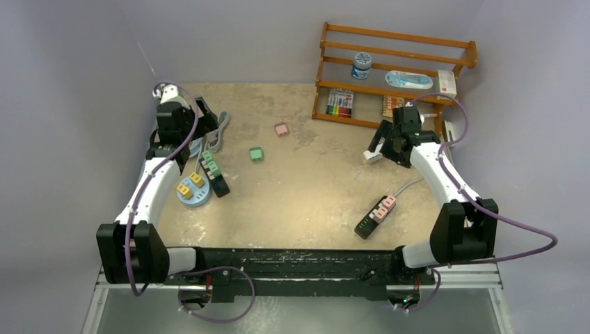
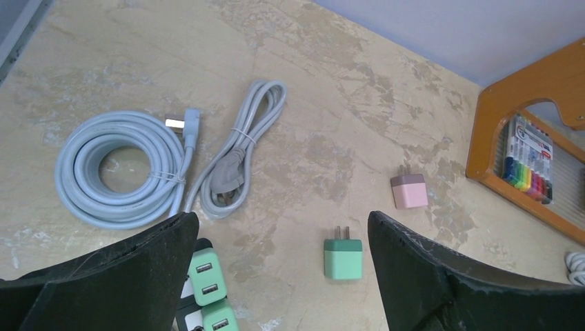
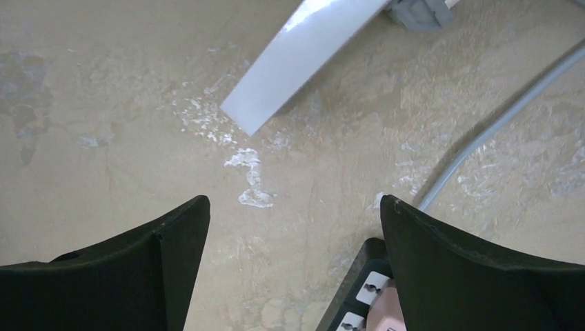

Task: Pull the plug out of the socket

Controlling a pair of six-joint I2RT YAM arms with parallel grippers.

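The left gripper, jaws wide and empty, hovers just beyond the black power strip. The green plugs stand in a row along the strip, at the gripper's left finger. The right gripper, also wide, is well apart from the strip.

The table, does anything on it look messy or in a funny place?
Two small plugs lie loose on the table, plugged into nothing: a green plug and a pink plug, prongs showing. The tabletop also has white patches that look scuffed. Nothing looks spilled.
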